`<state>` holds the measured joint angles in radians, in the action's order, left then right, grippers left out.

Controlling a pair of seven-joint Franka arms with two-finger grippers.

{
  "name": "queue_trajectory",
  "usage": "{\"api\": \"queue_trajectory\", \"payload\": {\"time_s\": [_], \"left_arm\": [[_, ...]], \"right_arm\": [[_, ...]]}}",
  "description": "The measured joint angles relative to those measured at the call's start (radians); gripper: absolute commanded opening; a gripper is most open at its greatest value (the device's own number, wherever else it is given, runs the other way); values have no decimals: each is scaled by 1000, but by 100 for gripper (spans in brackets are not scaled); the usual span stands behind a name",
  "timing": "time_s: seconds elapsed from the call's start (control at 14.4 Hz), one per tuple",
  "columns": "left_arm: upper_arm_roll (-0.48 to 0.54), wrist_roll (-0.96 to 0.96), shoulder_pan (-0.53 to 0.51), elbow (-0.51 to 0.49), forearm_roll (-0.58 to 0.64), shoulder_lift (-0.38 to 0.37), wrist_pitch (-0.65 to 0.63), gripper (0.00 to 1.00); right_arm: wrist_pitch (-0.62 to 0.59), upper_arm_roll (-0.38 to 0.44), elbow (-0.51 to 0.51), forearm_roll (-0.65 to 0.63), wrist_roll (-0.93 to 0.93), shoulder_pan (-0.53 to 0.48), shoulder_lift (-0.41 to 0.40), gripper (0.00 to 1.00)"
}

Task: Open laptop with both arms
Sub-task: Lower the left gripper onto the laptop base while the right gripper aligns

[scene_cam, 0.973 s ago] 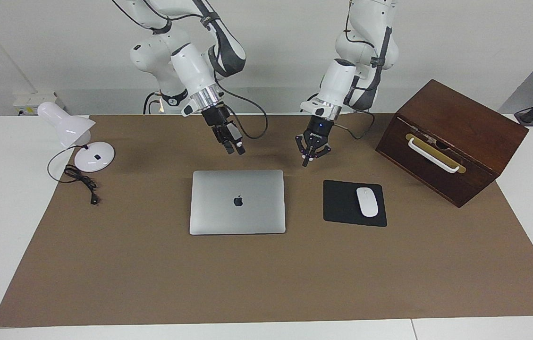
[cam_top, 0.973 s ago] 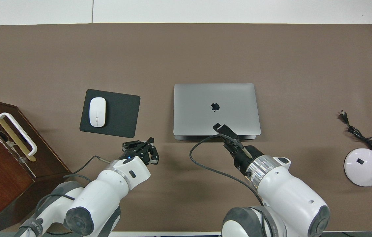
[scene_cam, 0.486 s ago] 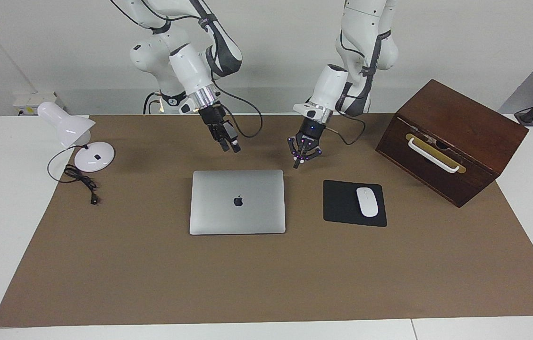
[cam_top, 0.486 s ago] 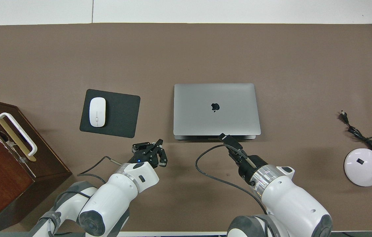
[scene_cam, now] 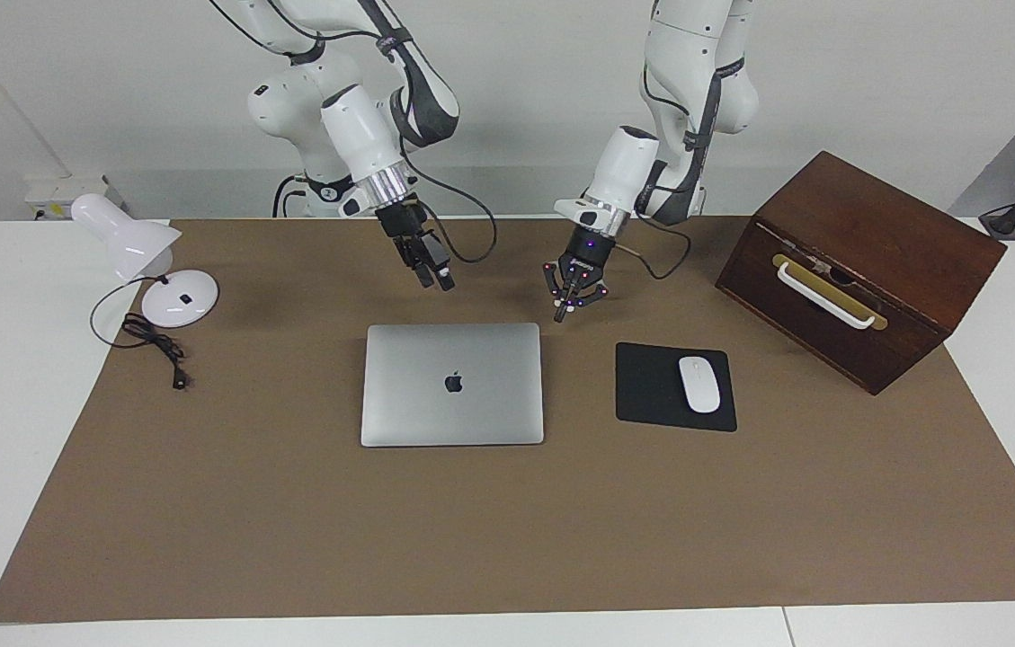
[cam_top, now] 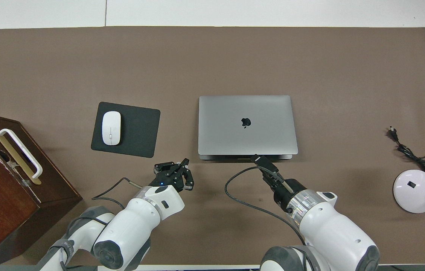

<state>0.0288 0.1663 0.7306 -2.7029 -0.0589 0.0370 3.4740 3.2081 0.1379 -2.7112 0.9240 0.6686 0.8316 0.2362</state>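
The silver-grey laptop (scene_cam: 453,409) lies closed and flat on the brown mat, with the apple logo on its lid; it also shows in the overhead view (cam_top: 246,109). My right gripper (scene_cam: 438,279) hangs in the air over the mat, just at the laptop's edge nearest the robots, as the overhead view (cam_top: 257,158) shows. My left gripper (scene_cam: 563,312) hangs low over the mat beside the laptop's near corner at the left arm's end, apart from it; it also shows in the overhead view (cam_top: 181,166). Neither gripper holds anything.
A black mouse pad (scene_cam: 651,386) with a white mouse (scene_cam: 700,384) lies beside the laptop toward the left arm's end. A dark wooden box (scene_cam: 858,261) with a white handle stands past it. A white desk lamp (scene_cam: 134,238) and its cord (scene_cam: 156,346) are at the right arm's end.
My right gripper has drawn back from over the laptop's lid to its near edge. My left gripper has moved sideways toward the laptop's near corner. The laptop has not moved.
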Motion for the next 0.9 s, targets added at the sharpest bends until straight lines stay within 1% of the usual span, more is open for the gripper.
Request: {"api": "queue_trajectory", "payload": {"time_s": [0.35,0.63,0.9], "left_arm": [[1,0,22,49,0,66,3,0],[0,0,27,97,0,111,5,0],[0,0,30,125,0,145,6,0]], "right_arm": [[0,0,-1,0,-1,0,-41,100],[0,0,1,0,-1,0,-57,100],[0,0,4,0,-1,0,-64,100]]}}
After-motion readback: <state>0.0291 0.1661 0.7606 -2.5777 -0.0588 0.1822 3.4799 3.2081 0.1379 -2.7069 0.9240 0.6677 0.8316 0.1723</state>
